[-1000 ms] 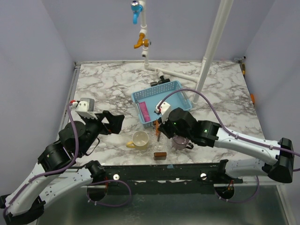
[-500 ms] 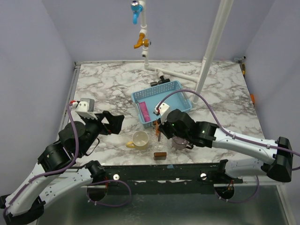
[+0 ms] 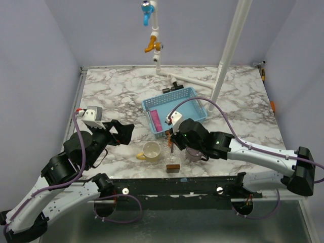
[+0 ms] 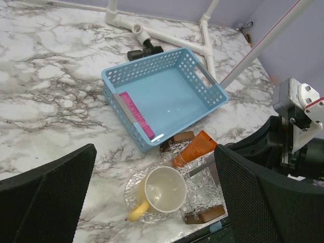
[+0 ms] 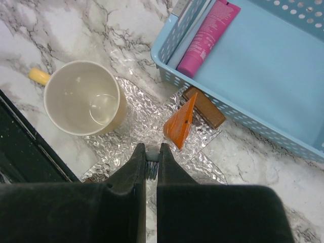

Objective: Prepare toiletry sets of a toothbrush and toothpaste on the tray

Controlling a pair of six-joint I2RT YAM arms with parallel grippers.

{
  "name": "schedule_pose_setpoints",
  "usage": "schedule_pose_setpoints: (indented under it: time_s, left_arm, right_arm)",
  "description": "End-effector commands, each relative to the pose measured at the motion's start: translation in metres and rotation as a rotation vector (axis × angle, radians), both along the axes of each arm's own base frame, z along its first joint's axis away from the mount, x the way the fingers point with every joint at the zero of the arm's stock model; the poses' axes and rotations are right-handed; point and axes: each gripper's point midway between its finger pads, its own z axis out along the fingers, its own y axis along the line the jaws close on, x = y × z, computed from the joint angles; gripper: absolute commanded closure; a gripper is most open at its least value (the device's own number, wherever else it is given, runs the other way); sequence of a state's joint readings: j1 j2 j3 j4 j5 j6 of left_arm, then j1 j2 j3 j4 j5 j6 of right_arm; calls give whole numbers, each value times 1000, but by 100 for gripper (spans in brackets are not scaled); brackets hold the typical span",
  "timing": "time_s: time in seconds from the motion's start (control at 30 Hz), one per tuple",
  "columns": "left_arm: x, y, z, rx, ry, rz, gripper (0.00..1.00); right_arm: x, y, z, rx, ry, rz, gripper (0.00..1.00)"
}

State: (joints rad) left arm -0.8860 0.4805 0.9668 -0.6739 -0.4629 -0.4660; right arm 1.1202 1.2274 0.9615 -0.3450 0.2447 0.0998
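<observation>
Over crinkled clear plastic tray: right gripper, fingers pinched on slim pale toothbrush, seen end-on. Flat orange toothpaste tube lies on tray at 1 o'clock of fingertips, just beside brown block. Cream mug, yellow handle, at 10 o'clock. Perforated blue plastic basket at 2 o'clock holds pink tube. Far side, left gripper: fingers spread wide, nothing between.

blue basket: cropped top-right | right claw grip: contents too hidden to tell
</observation>
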Motion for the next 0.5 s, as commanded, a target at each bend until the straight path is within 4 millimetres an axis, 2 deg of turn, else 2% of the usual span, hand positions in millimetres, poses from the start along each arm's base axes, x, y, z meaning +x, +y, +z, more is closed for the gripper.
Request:
schedule_pose_setpoints:
  time_s: [0.0, 0.23, 0.33, 0.47]
  left_arm:
    - [3, 4, 0, 12, -18, 23, 1]
    - [3, 5, 0, 11, -19, 27, 1]
    - [3, 6, -1, 14, -19, 29, 1]
    - [3, 6, -2, 17, -18, 32, 1]
  right_arm:
    - [3, 3, -5, 1, -13, -19, 100]
    - [1, 4, -10, -10, 5, -10, 99]
    - [0, 4, -13, -22, 8, -7, 90]
    - [2, 5, -11, -24, 5, -8, 85]
